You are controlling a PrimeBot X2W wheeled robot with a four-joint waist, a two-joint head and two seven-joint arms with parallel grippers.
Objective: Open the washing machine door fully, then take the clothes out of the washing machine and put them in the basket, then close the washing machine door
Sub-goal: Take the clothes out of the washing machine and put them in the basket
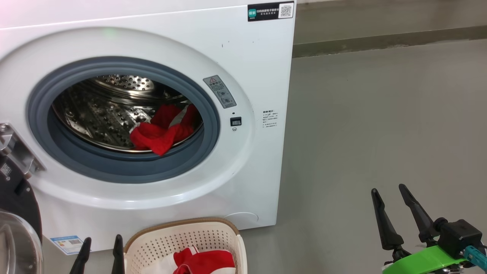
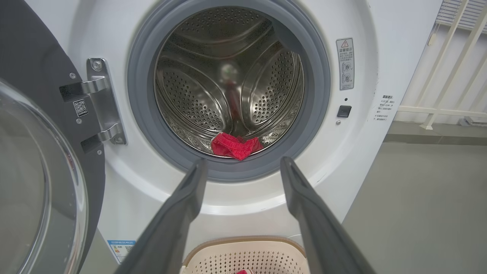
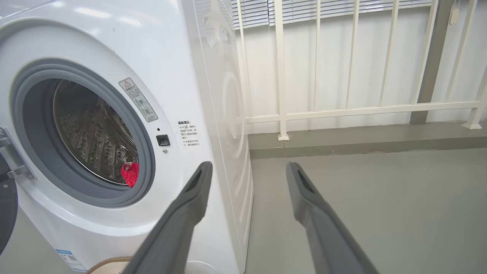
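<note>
Just above left gripper (image 2: 244,161), fingers spread and empty, centre frame: red garment (image 2: 236,146) lying crosswise on drum (image 2: 190,102) lip. Left arm nearer; right gripper (image 1: 389,189), also spread, far lower right.

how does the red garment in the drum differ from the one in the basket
The garment in the drum lies at the front lip of the drum, one corner drooping onto the grey ring; the garment in the basket lies low inside the basket. The one in the drum sits mid-frame in the head view; the one in the basket is cut by its bottom edge. Both are bright red, crumpled, with white trim.
</note>
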